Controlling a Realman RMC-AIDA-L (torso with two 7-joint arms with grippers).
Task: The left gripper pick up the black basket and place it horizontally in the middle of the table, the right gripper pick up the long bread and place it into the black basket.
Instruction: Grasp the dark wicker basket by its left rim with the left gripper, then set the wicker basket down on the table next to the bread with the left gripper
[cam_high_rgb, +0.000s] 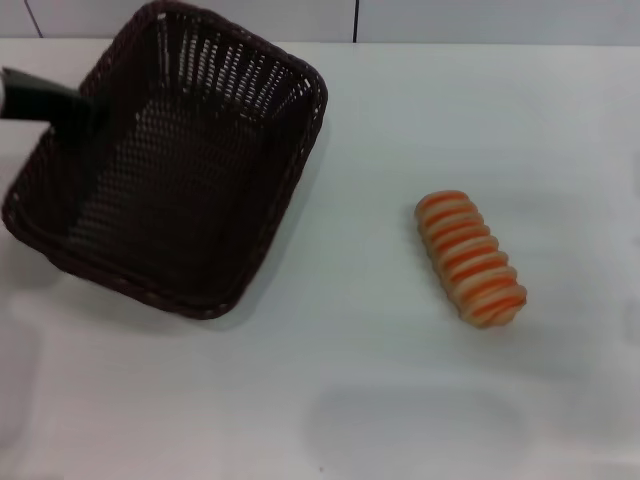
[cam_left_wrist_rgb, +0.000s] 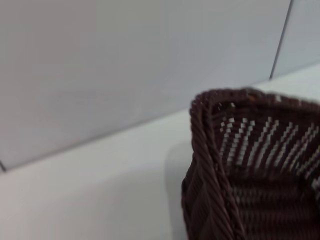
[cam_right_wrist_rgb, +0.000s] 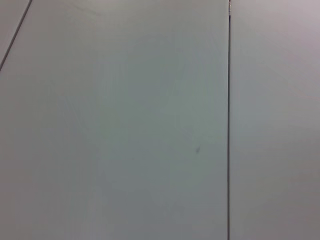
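The black basket sits at the left of the white table, turned at an angle, with one corner pointing to the far wall. My left gripper reaches in from the left edge and meets the basket's left rim. A corner of the basket also shows close up in the left wrist view. The long bread, striped orange and cream, lies ridged side up on the table to the right of the basket, well apart from it. My right gripper is out of view.
A pale panelled wall runs along the table's far edge. The right wrist view shows only flat pale panels with a thin dark seam. White tabletop lies between basket and bread and along the front.
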